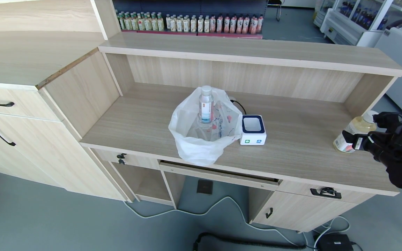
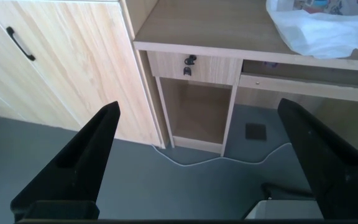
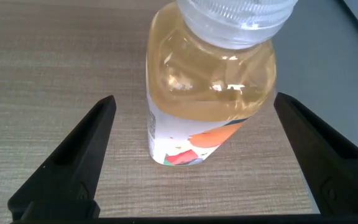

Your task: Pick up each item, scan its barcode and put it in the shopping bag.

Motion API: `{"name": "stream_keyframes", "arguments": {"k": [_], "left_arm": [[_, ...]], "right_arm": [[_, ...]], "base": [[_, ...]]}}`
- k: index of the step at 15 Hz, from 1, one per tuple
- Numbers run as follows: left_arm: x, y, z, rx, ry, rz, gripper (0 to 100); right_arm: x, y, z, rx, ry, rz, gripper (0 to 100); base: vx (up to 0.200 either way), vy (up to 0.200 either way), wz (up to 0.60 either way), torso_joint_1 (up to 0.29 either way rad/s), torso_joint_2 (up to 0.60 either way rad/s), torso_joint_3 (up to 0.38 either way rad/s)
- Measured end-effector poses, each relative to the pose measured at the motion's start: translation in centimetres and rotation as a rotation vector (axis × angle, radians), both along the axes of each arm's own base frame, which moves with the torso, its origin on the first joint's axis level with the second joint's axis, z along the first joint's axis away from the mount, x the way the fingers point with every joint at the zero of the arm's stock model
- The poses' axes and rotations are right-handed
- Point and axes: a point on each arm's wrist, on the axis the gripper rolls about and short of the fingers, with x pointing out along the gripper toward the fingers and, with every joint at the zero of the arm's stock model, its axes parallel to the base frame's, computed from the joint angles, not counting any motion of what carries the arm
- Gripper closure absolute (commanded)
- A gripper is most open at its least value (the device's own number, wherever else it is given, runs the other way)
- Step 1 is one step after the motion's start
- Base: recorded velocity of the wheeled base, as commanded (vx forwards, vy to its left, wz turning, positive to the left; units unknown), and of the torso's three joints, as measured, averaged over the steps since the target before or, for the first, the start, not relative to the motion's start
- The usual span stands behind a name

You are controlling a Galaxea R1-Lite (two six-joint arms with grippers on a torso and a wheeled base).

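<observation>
Found the juice bottle [image 1: 354, 134] upright at the table's [image 1: 298, 146] right end, flanked by the released right end effector [image 3: 196, 102], probably lined up for grasping. Noted the scanner [image 1: 253, 129] just right of the bag [image 1: 190, 148], handy for scanning. Saw the left end effector [image 2: 199, 106] spread, high in front of the counter.

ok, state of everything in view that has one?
shopping bag: open, upright on the counter
clear bottle: capped, upright inside the bag
scanner: flat on the counter, nothing on it
yellow drink bottle: capped, upright, not gripped
right hand: open, straddling the yellow drink bottle
left hand: open, empty
</observation>
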Motion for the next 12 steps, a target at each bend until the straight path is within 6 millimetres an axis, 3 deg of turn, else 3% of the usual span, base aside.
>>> {"name": "stream_keyframes", "arguments": {"k": [5, 12], "left_arm": [[0.0, 0.0, 0.0, 0.000, 0.000, 0.000, 0], [0.0, 0.0, 0.0, 0.000, 0.000, 0.000, 0]], "right_arm": [[2.1, -0.5, -0.1, -0.015, -0.037, 0.004, 0], [3.4, -0.6, -1.0, -0.017, -0.042, 0.015, 0]], "base": [[0.000, 0.000, 0.00, 0.000, 0.00, 0.000], [0.000, 0.000, 0.00, 0.000, 0.00, 0.000]]}}
